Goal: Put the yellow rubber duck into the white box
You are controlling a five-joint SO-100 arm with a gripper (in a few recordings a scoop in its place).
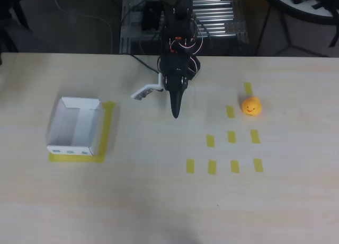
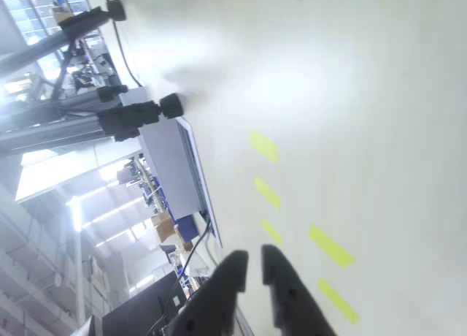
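Observation:
The yellow rubber duck (image 1: 251, 106) sits on the right part of the table in the overhead view, among short yellow tape strips. The white box (image 1: 69, 148) rests at the left on a yellow tape outline, open side up and with nothing inside. My gripper (image 1: 175, 114) hangs from the black arm at the top centre and points down the picture, between box and duck and well apart from both. In the wrist view its two dark fingers (image 2: 233, 270) stand almost together, shut on nothing, with my gripper (image 2: 253, 257) above bare tabletop.
Several yellow tape strips (image 1: 231, 137) lie in rows below and left of the duck. A white plate (image 1: 142, 92) sticks out left from the arm. Cables and a metal rack (image 1: 212, 16) stand behind the table's far edge.

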